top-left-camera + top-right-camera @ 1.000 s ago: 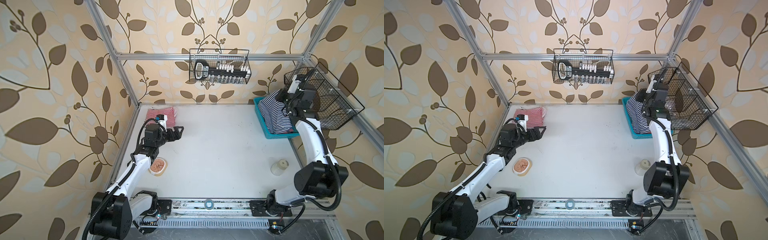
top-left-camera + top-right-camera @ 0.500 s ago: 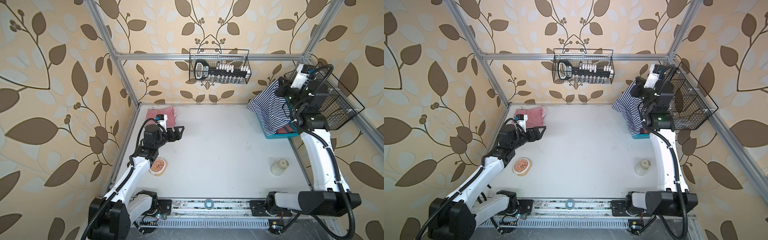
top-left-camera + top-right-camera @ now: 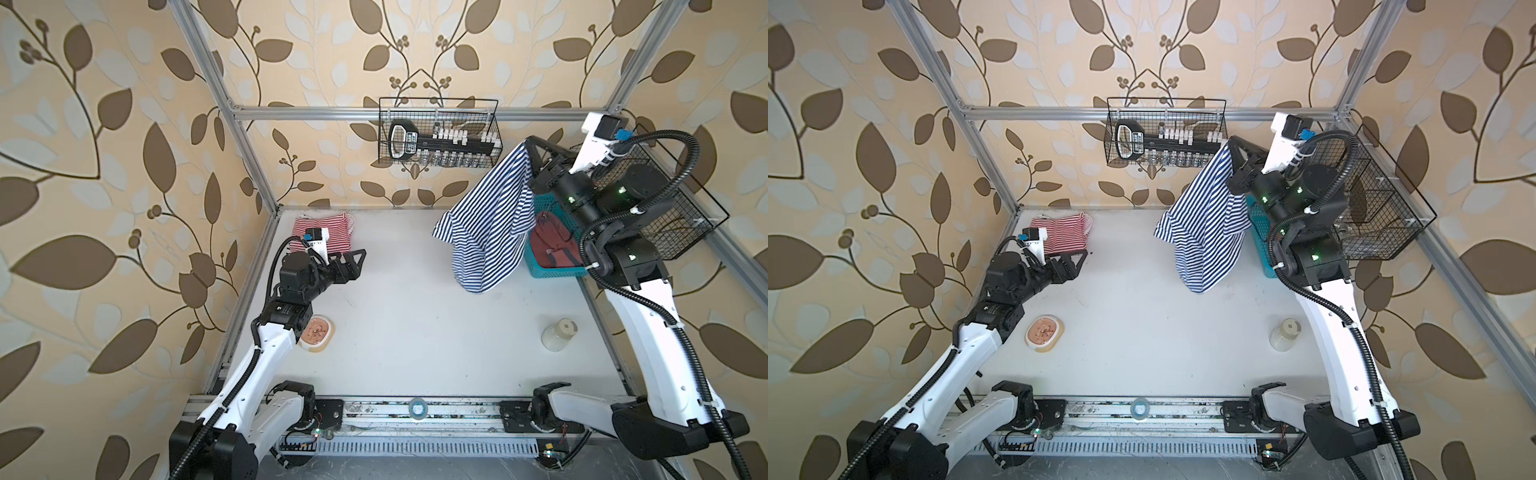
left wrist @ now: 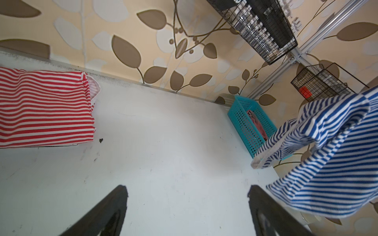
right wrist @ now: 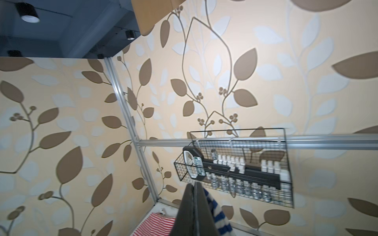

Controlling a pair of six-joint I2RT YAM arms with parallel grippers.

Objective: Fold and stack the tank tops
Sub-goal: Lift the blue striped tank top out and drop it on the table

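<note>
While the red-striped top (image 3: 340, 232) lies folded, the right claw (image 3: 528, 145) pinches the navy-striped top (image 3: 486, 232) aloft, unfolded. The left claw (image 3: 358, 262) gapes empty.

Figure: a robotics lab test cell dressed as a home. You face a white tabletop (image 3: 415, 332) boxed by an aluminium extrusion frame (image 3: 311, 112) that carries leaf-print wallpaper panels (image 3: 124, 137). One wire basket (image 3: 436, 99) hangs at 12 o'clock, a second wire basket (image 3: 685, 237) at 2 o'clock. A base rail (image 3: 374, 409) runs along 6 o'clock. Ceiling spotlights (image 5: 28, 12) show above the panels.
</note>
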